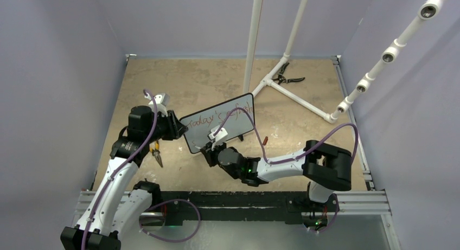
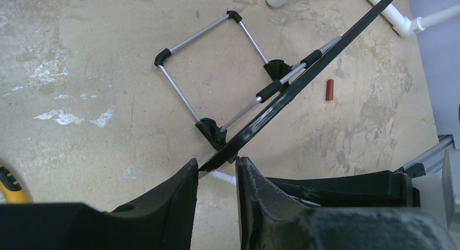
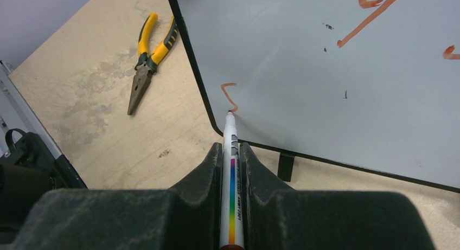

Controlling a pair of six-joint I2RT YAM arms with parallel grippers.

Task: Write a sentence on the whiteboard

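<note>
The right gripper (image 3: 230, 149) is clenched on the marker (image 3: 231, 174). The marker tip touches the whiteboard (image 3: 336, 87) directly ahead of the fingers, low on the board and close beside its frame. The sentence (image 1: 225, 115) is unfinished: the upper line is written, and the second line is only a short hook just ahead of the tip.

The left gripper (image 2: 217, 166) straddles the board's edge. A gap shows between its fingers, so I cannot tell whether it clamps.

Risks, as I judge them:
1. The tip drifts left and runs off over the frame.
2. I push too hard. If the left hold is loose, the board tips back or slides on the tabletop (image 3: 108, 125).
3. Contact is too light and the strokes break.
4. There is little room below the tip, so letters may crowd the bottom frame.
</note>
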